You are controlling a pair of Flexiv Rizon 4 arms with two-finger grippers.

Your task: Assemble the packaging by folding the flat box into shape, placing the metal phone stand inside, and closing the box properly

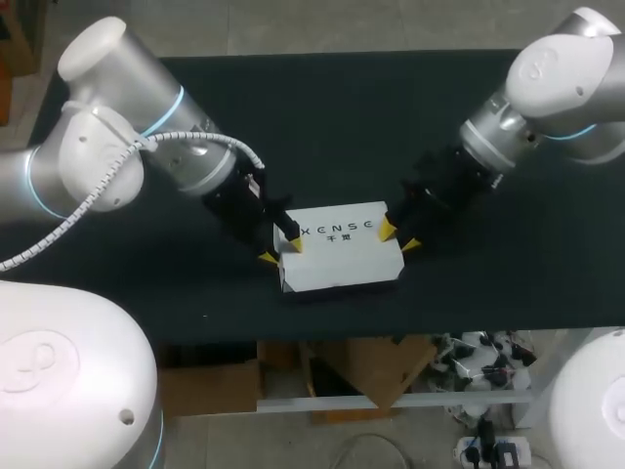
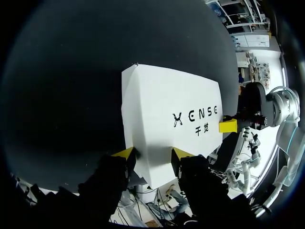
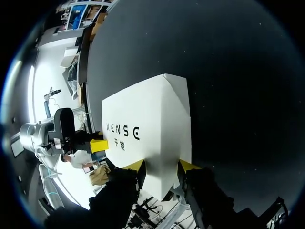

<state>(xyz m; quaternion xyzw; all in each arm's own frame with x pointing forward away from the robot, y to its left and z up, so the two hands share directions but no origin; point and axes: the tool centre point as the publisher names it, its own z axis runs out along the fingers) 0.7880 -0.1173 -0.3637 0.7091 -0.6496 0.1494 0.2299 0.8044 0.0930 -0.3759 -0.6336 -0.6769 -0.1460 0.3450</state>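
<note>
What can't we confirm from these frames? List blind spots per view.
- Phone stand: seen in no view; the top panel of the white box hides the inside.
- Box ends: in the head view, the left pincer and right pincer cover them; in each wrist view, that arm's pincer blocks the near end.
- Front seam: head view, too small to judge if seated.
</note>
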